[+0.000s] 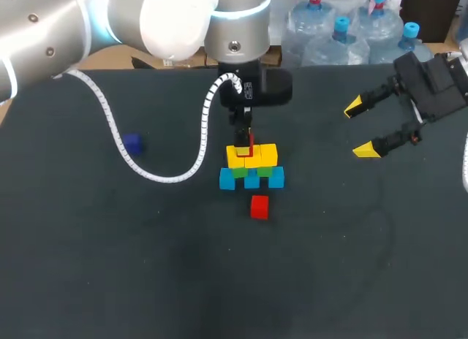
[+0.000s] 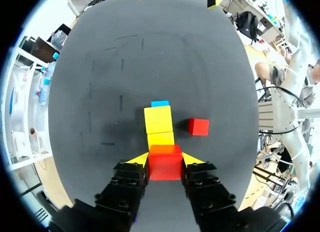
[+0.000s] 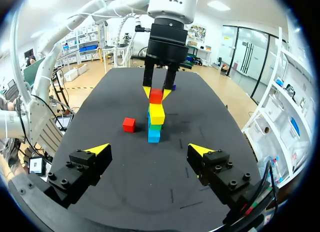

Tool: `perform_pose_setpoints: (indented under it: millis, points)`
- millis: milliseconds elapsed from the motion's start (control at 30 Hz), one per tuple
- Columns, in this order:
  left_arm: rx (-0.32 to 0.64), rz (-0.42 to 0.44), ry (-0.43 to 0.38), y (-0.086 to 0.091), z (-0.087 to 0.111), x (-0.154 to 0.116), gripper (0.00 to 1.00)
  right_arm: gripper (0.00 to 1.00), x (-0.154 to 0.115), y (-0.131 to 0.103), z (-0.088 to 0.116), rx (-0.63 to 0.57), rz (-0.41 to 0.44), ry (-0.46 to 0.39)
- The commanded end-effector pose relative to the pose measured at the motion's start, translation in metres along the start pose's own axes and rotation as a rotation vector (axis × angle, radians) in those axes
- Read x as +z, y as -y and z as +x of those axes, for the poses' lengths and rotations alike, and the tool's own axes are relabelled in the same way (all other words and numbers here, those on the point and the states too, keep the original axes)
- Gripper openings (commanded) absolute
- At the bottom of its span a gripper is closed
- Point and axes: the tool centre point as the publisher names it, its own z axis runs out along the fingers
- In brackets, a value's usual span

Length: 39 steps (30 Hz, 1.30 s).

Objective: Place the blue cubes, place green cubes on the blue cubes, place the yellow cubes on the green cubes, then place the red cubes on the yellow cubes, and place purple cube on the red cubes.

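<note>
The left hand (image 2: 165, 158) is clenched on 1 red cube (image 3: 156, 96) right over the yellow cubes (image 1: 267, 155) of the stack (image 1: 251, 180) mid-desk (image 1: 110, 266), the right hand (image 1: 359, 128) gaping far right, so the red layer seems underway, and next calls for a square release before fetching the 2nd red cube (image 1: 259, 207).

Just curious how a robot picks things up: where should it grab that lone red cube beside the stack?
Probably from straight above, the open right tool pinching two opposite side faces of the lone red cube. It sits flat on the table, clear of the stack, so its sides are free.
</note>
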Motion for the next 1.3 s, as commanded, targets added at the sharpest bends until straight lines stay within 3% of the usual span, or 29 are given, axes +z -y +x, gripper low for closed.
perform_pose_setpoints:
  millis: [33,133,167,200,367,467,600,700,967,1300]
  points:
    - [0.005,0.007,0.0,-0.003,0.0,0.001,0.0,1.0,0.0,0.0,0.0,-0.001,0.001,0.001]
    - [0.004,0.005,0.0,-0.003,0.0,0.001,0.49,1.0,0.0,0.0,0.0,-0.001,0.001,0.001]
    - [0.003,0.003,-0.001,-0.003,0.0,0.001,0.91,1.0,0.0,0.0,0.0,-0.001,0.001,0.001]
    - [0.002,0.0,-0.003,-0.003,0.0,0.001,1.0,1.0,0.0,0.0,0.0,-0.001,0.001,0.001]
    - [-0.006,-0.029,0.012,0.001,0.0,-0.005,1.0,1.0,0.0,0.0,0.0,-0.001,0.001,0.001]
    - [0.001,-0.061,0.08,0.004,0.0,-0.01,1.0,1.0,0.0,0.0,0.0,-0.001,0.001,0.001]
    - [0.022,-0.154,0.207,0.013,0.0,-0.027,1.0,1.0,0.0,0.0,0.0,-0.001,0.001,0.001]
    - [0.043,-0.239,0.248,0.022,0.001,-0.044,1.0,1.0,0.0,0.0,0.0,-0.001,0.001,0.001]
    - [0.149,-0.481,0.451,0.053,0.007,-0.078,1.0,1.0,0.0,0.0,0.0,-0.001,0.001,0.001]
    - [0.192,-0.639,0.577,0.089,0.027,-0.107,1.0,1.0,0.0,0.0,0.0,-0.001,0.001,0.001]
